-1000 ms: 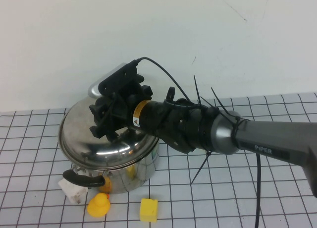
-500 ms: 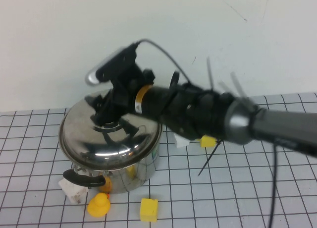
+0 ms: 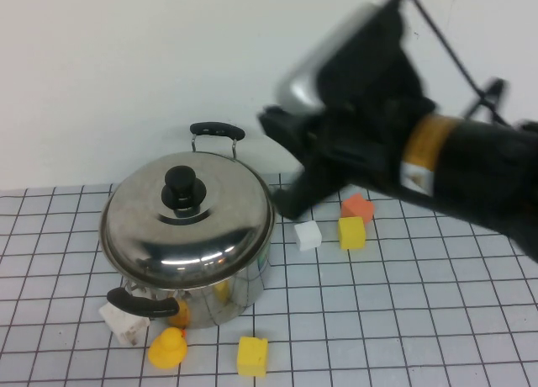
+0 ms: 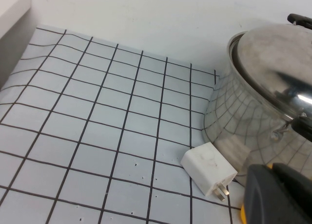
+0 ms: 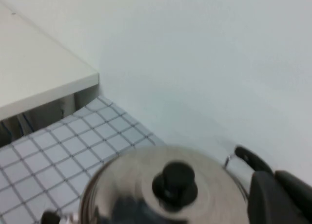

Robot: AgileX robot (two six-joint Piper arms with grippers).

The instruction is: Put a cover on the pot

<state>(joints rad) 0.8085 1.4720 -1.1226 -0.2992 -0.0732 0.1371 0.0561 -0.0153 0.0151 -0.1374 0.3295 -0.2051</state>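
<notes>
High view: right gripper (image 3: 290,164) raised above the table, right of the pot (image 3: 197,290), holding nothing, touching nothing; finger gap unclear. Lid (image 3: 187,223) sits on pot at table's left. Left gripper (image 4: 275,195) raised in front of pot, near white plug (image 4: 209,175).

Raised front view, wrist views sharing pot (image 3: 189,261)

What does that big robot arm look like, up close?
The right gripper, raised to the right of the pot, is bulky and black. A yellow-orange band with a small warning sticker rings the wrist; a silver-grey camera housing sits on top, trailing a thin black cable. The left gripper is out of view.
</notes>
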